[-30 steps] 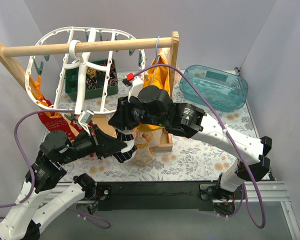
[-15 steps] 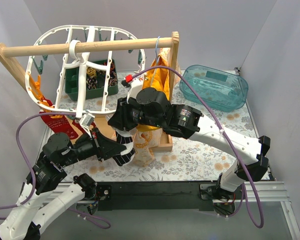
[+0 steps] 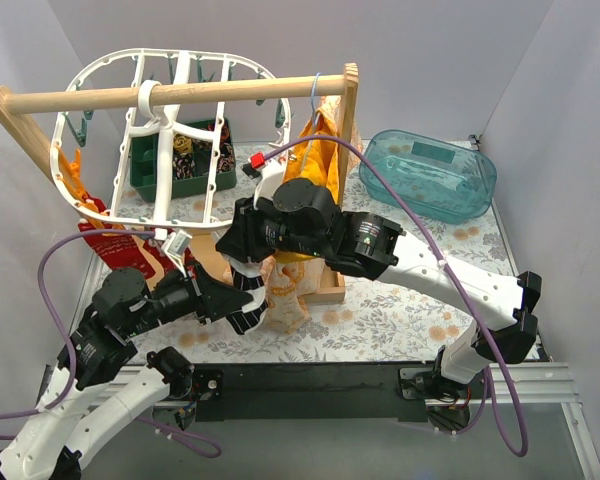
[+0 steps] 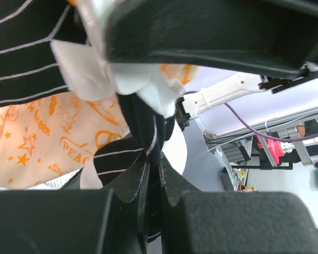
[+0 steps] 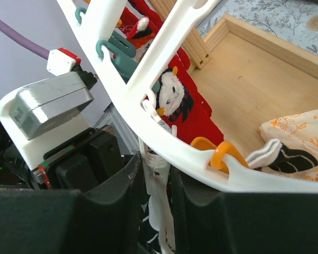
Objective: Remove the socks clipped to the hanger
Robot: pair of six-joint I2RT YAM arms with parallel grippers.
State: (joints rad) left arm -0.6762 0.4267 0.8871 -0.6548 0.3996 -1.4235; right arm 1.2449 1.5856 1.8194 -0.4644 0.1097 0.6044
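Note:
The white oval hanger [image 3: 165,130] hangs from a wooden rod [image 3: 180,93]. Red socks [image 3: 108,242] hang from its lower left rim. One red sock with a penguin [image 5: 172,103] shows in the right wrist view under the hanger rim [image 5: 148,79]. My left gripper [image 3: 238,303] is shut on a black-and-white striped sock [image 4: 114,161], its jaws [image 4: 156,164] pinching the cloth below the rim. My right gripper [image 3: 245,268] is just above it, shut [image 5: 158,182] on a white peg [image 5: 160,169] that holds that sock's white cuff.
A wooden tray [image 3: 332,290] lies under the arms with an orange-printed pale cloth [image 3: 285,295] on it. A yellow garment [image 3: 315,160] hangs by the rod's post. A green box [image 3: 185,160] stands at the back, a teal bin [image 3: 430,175] at the right. Orange peg [image 5: 222,156] and teal peg [image 5: 119,50] sit on the rim.
My left gripper has pulled slightly down with the striped sock. My right gripper has barely moved, still on the rim.

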